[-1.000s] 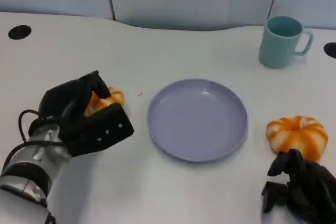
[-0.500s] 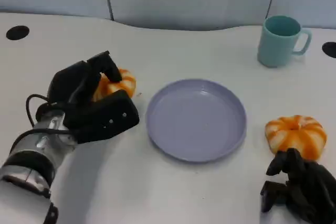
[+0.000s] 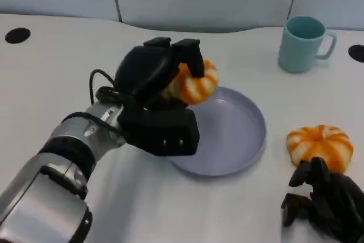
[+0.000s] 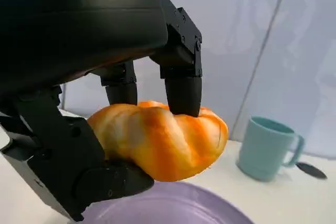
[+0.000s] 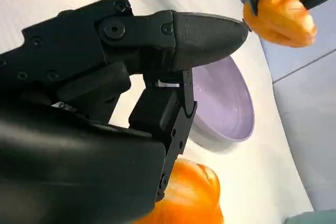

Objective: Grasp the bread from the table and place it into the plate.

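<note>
My left hand (image 3: 159,92) grips an orange-and-white striped bread (image 3: 192,82) and holds it in the air over the left rim of the lavender plate (image 3: 239,135). The left wrist view shows the bread (image 4: 160,140) pinched between the fingers (image 4: 182,80) above and the thumb below, with the plate (image 4: 173,211) beneath it. A second striped bread (image 3: 320,146) lies on the table right of the plate. My right hand (image 3: 327,203) rests on the table just in front of that bread, fingers apart, holding nothing. In the right wrist view the second bread (image 5: 191,195) lies beside the fingers (image 5: 178,35).
A teal mug (image 3: 303,44) stands at the back right, also seen in the left wrist view as the mug (image 4: 265,148). Dark round holes (image 3: 17,34) mark the white table at the far left and far right. A pale wall panel runs behind the table.
My left hand has lifted the bread off the table and carried it right and up, from left of the plate to above the plate's left rim. The right hand has stayed put.
</note>
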Motion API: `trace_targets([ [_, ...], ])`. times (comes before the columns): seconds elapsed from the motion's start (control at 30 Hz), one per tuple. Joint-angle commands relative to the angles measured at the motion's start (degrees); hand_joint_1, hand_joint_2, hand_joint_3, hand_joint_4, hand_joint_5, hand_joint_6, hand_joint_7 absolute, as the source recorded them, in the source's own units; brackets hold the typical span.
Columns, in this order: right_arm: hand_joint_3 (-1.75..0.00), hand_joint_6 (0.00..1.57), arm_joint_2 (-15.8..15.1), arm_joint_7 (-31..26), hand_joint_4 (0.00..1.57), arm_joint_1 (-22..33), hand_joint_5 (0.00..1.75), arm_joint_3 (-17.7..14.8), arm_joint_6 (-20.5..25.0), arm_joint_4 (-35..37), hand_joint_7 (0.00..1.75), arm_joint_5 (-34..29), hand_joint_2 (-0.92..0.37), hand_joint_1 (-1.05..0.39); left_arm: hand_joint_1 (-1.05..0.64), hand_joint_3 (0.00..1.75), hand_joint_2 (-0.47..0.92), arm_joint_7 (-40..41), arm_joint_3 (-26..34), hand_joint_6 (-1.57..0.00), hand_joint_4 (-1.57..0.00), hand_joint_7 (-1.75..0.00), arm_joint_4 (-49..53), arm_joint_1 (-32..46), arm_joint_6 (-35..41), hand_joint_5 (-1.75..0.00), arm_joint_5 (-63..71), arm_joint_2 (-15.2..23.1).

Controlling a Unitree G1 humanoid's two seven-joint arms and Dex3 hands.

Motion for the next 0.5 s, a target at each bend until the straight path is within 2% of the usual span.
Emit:
trace_targets([
  [0.03,-0.45,1.14,-0.3,-0.4,1.29,1.4,1.18,-0.1,1.3,1.1,1.14,-0.3,-0.92,-0.45,-0.19,1.33,0.44,-4.0,-1.4,-0.78,-0.92,-1.75,0.3,-3.0,-0.8,-1.75,0.8,-0.6],
  [0.13,-0.47,1.14,-0.5,0.3,1.29,1.5,1.18,0.4,-0.2,1.4,1.14,-1.0,-0.92,-0.44,-0.22,1.26,0.50,-5.2,-1.8,-0.79,-0.93,-1.75,0.2,-3.4,-0.7,-1.75,1.0,-0.9],
  [0.23,-0.47,1.13,-0.1,-0.6,1.28,1.7,1.18,0.5,-0.1,1.0,1.14,-1.3,-0.92,-0.44,-0.24,1.28,0.54,-10.3,-1.9,-0.79,-0.93,-1.75,0.7,-3.9,-1.2,-1.75,0.2,-1.3],
  [0.43,-0.45,1.14,0.1,-1.5,1.28,1.9,1.18,0.5,0.3,0.5,1.15,-1.1,-0.92,-0.43,-0.24,1.30,0.52,-12.7,-1.6,-0.80,-0.94,-1.75,0.6,-3.9,-1.4,-1.75,-0.3,-1.4],
  [0.5,-0.46,1.13,0.2,-1.0,1.29,2.1,1.18,0.7,-0.5,0.6,1.15,-1.1,-0.92,-0.44,-0.25,1.30,0.51,-12.9,-3.2,-0.80,-0.95,-1.75,0.7,-3.9,-0.2,-1.75,1.3,-1.6],
])
